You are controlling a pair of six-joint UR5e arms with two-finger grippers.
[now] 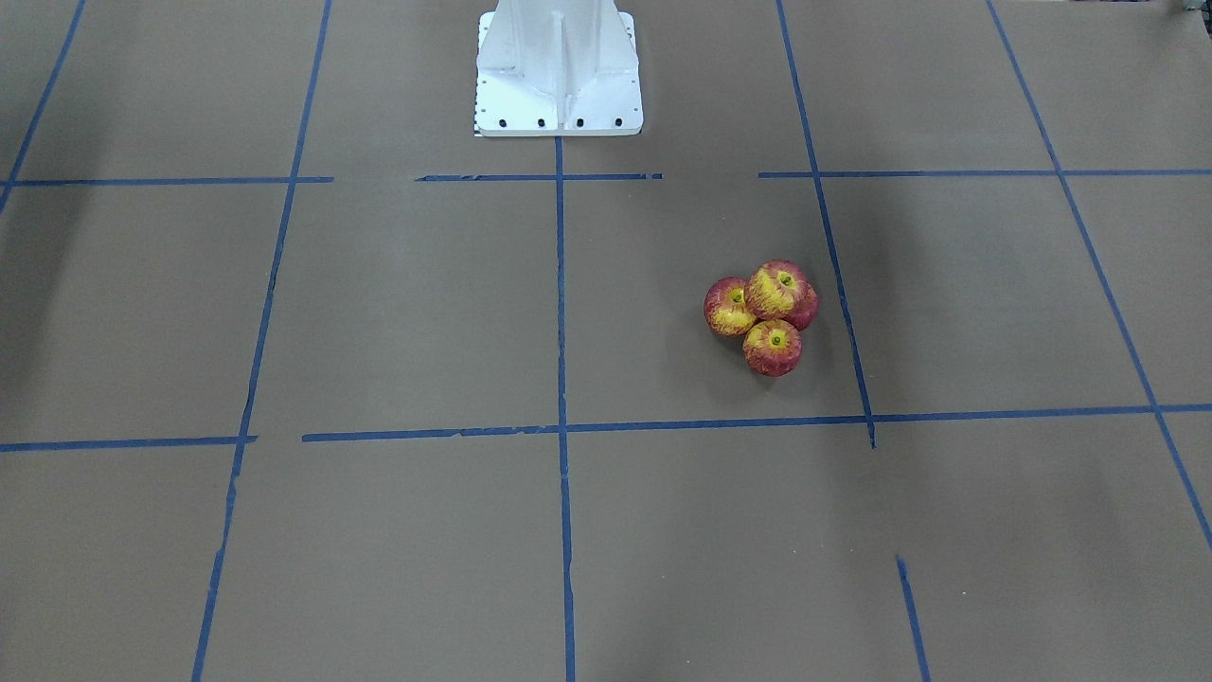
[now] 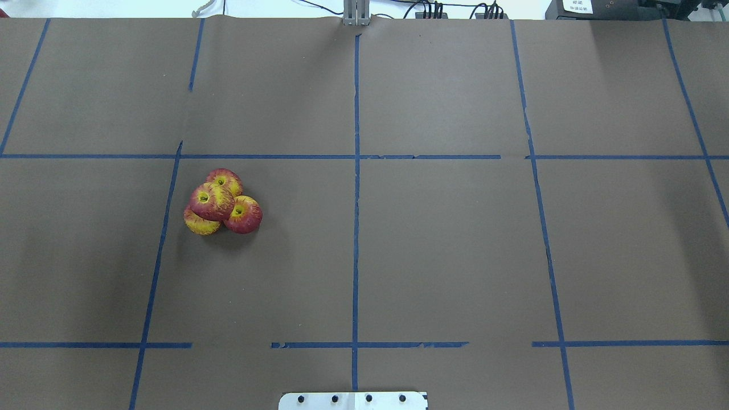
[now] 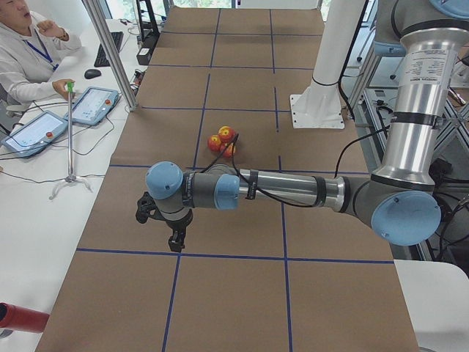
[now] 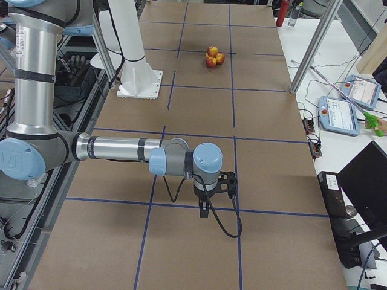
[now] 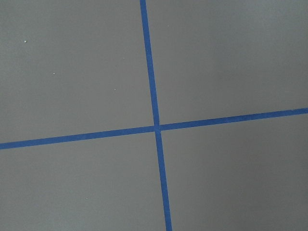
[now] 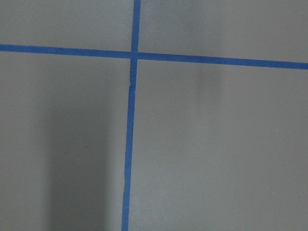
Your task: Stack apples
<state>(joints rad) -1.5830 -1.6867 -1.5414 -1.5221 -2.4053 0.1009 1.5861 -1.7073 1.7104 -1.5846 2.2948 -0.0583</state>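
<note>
Four red-and-yellow apples (image 2: 219,202) sit in a tight cluster on the brown table, on my left side. Three rest on the table and one apple (image 2: 211,201) lies on top of them. The pile also shows in the front view (image 1: 778,289), the exterior left view (image 3: 222,141) and the exterior right view (image 4: 212,56). My left gripper (image 3: 163,226) hangs over the table's left end, far from the apples. My right gripper (image 4: 214,196) hangs over the right end. Both show only in the side views, so I cannot tell if they are open. Both wrist views show only paper and tape.
The white robot base (image 1: 559,76) stands at the table's middle edge. Blue tape lines (image 2: 356,228) grid the brown paper. An operator (image 3: 29,51) sits by tablets (image 3: 88,106) beside a metal post (image 3: 110,51). More tablets (image 4: 347,109) lie at the other side.
</note>
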